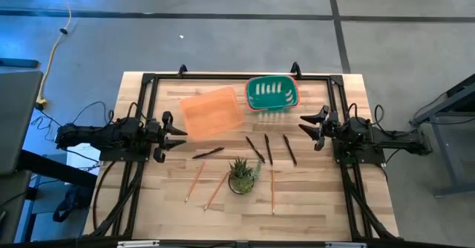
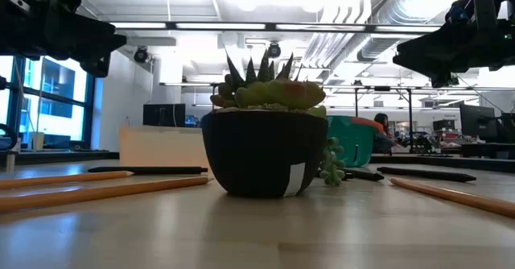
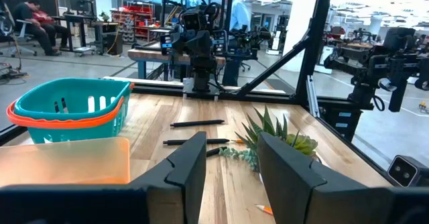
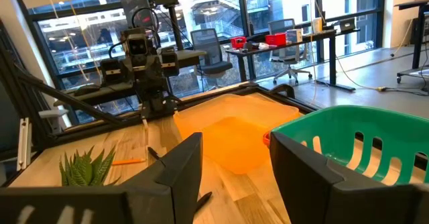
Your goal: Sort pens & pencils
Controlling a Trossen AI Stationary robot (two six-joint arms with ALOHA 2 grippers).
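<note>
Wooden desk (image 1: 312, 203) inside a black frame, standing on a grey floor, as I see it from above. Landmark: the potted succulent (image 1: 243, 175) near the desk's middle front. Behind the plant, at the far edge, I note two containers: a teal basket (image 1: 272, 93) and, to its left, an orange tray (image 1: 212, 112); I cannot tell whether either holds anything. Pens (image 1: 268, 149): I count four dark sticks, three fanned just behind the plant and to its right, one (image 1: 208, 153) behind it to the left. Pencils (image 1: 217, 191): three orange-tan sticks, two left of the plant, one (image 1: 272, 191) just right of it. My left gripper (image 1: 178, 136) hangs well left of the plant, jaws apart, holding nothing; my right gripper (image 1: 306, 123) hangs to the right, jaws wide, empty.
</note>
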